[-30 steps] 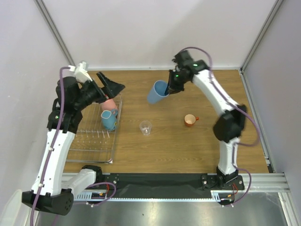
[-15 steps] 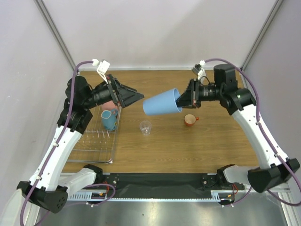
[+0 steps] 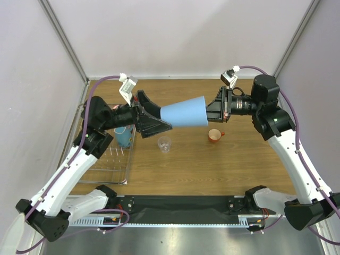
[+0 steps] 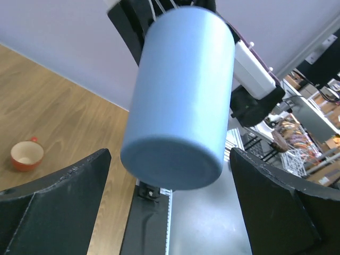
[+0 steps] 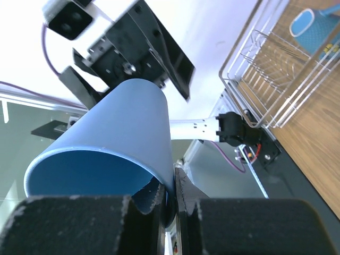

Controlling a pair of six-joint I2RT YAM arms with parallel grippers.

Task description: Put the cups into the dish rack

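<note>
Tabletop of brown wood fills our overhead view, with the wire dish rack lying along its nine o'clock edge, partly under the left arm.

Above the middle of the table, toward twelve o'clock, we see the light-blue tumbler held in the air on its side. Its open mouth points to three o'clock and its closed base to nine. The right gripper reaches in from three o'clock, its jaws pressed on the tumbler's rim, one finger inside the mouth and one outside, as our right wrist view shows. The left gripper comes from nine o'clock with its jaws spread wide. The tumbler's base sits between those fingers, and in the left wrist view we see a gap on either side of it.

Inside the rack, at its twelve o'clock end, stands a blue-grey mug. A small orange mug rests upright on the wood at six o'clock from the tumbler's mouth. A tiny clear glass stands at six o'clock from the tumbler's base, well apart from the orange mug.
</note>
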